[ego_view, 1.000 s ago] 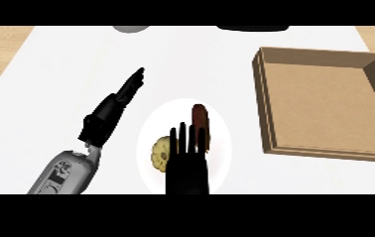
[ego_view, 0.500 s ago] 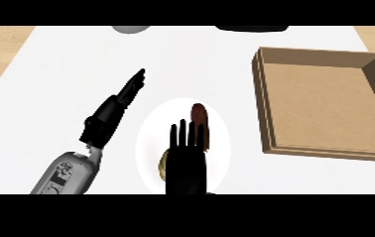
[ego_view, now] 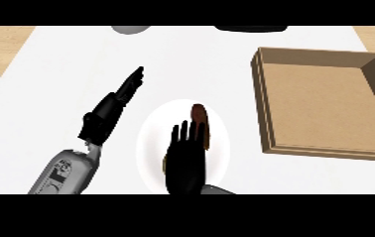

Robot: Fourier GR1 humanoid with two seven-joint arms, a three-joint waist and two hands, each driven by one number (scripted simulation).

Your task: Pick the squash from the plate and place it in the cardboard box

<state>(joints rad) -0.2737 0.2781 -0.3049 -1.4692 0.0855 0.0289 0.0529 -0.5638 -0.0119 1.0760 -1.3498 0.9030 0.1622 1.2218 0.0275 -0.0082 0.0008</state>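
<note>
The squash (ego_view: 198, 118) is lying on the white plate (ego_view: 152, 132), toward the plate's near left part, and the right robot hand (ego_view: 185, 157) is hovering over the plate's near half with its palm over the squash and its fingertips (ego_view: 189, 128) reaching beyond it. Whether the hand is touching it cannot be told, since the dark palm and fingers are covering nearly all of it. The fingers of this right robot hand are pointing straight away from the robot, extended and not wrapped round anything, so the hand is released.

The squash is showing as a slim, yellowish sliver at the right hand's left edge; the rest of it is being hidden behind the hand.

The left robot hand (ego_view: 111, 108) is resting on the white desk (ego_view: 190, 62) to the left of the plate, well apart from the squash, fingers straight and angled up to the right, holding nothing.

The cardboard box (ego_view: 316, 102) is sitting at the right on the desk, apart from the plate, its open brown interior facing up.
</note>
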